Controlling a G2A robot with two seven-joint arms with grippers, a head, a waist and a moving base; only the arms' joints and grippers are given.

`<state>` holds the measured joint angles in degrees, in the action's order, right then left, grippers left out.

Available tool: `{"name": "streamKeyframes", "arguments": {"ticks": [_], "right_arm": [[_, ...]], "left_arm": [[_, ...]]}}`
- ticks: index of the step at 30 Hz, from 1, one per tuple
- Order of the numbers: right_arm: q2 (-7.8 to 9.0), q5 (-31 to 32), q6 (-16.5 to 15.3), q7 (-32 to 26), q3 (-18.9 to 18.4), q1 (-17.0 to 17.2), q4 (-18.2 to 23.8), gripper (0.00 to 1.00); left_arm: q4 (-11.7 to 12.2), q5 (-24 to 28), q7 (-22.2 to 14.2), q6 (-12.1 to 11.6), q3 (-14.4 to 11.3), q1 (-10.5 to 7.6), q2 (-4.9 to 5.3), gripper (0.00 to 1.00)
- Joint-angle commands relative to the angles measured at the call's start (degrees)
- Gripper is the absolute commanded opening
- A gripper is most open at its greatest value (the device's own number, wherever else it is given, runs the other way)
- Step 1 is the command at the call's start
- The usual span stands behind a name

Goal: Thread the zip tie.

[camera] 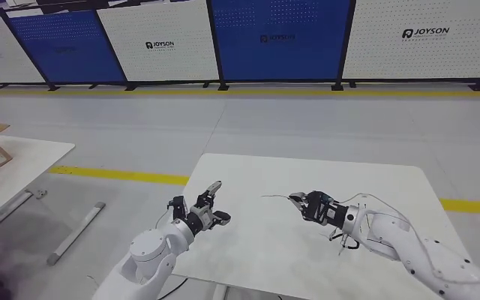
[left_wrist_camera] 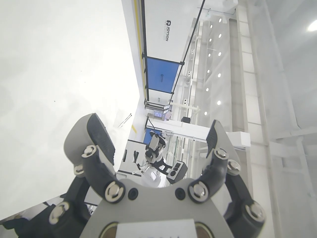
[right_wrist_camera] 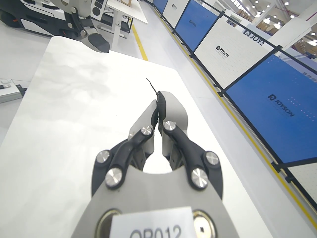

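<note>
1. Top view: the thin black plastic zip tie [camera: 276,196] is a fine, nearly straight strip over the flat white surface [camera: 262,255] with rounded corners. One end is pinched in the right gripper [camera: 296,199], whose jaws are closed on it. The free end points toward the left gripper [camera: 218,202].
2. The left gripper hangs over the near left edge of the surface, well apart from the tip of the zip tie. Its jaws are spread wide with nothing between them.
3. Beyond the surface lies a grey floor [camera: 315,124] with a yellow line [camera: 112,174], and behind it stands a row of blue and white perforated panels [camera: 277,37]. A second white table [camera: 30,157] stands off to one side, with a grey bar [camera: 75,232] on the floor near it.
4. Left wrist view: the left gripper [left_wrist_camera: 154,125] shows black ribbed pads [left_wrist_camera: 101,134] standing far apart and empty, with the white surface [left_wrist_camera: 49,50] alongside.
5. Right wrist view: the right gripper [right_wrist_camera: 158,95] has its jaws pressed together on the zip tie [right_wrist_camera: 151,85]. A short, slightly kinked black tail sticks out past the tips over the surface [right_wrist_camera: 62,105]. The clamped part is hidden between the dark pads.
</note>
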<state>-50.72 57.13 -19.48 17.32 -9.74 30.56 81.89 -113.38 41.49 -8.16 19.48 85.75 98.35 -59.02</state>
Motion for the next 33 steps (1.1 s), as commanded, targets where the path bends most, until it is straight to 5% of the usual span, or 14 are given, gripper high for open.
{"name": "streamKeyframes", "arguments": {"ticks": [1, 4, 8, 11, 15, 21, 33], "right_arm": [[0.0, 0.0, 0.0, 0.0, 0.0, 0.0, 0.0, 0.0], [-0.06, 0.2, 0.2, -0.4, -0.3, 0.4, 0.2, 0.0], [-0.74, 2.6, 0.0, -2.1, -0.5, 0.2, 1.2, 0.0], [-1.6, 4.6, 0.0, -3.0, 0.0, -0.4, 1.5, 0.0], [-2.9, 8.3, 0.0, -4.7, 0.0, -0.4, 1.7, 0.0], [-4.54, 12.5, 0.0, -5.6, 0.0, -0.3, 0.6, 0.0], [-4.54, 12.5, 0.0, -5.6, 0.0, -0.3, 0.6, 0.0]], "left_arm": [[0.0, 0.0, 0.0, 0.0, 0.0, 0.01, -0.01, 1.0], [0.2, -0.1, -0.4, -0.1, -0.2, -0.04, -0.03, 1.0], [2.3, 2.3, -6.7, 0.0, -0.5, 1.05, 1.03, 1.0], [3.4, 4.0, -11.7, 0.0, -1.2, 2.26, 2.97, 1.0], [3.0, 8.0, -13.1, 0.0, -2.8, 1.44, 6.18, 1.0], [4.2, 20.7, -6.4, 0.0, -9.5, -4.84, 11.79, 1.0], [4.2, 21.4, -6.5, 0.0, -9.9, -4.86, 11.67, 1.0]]}}
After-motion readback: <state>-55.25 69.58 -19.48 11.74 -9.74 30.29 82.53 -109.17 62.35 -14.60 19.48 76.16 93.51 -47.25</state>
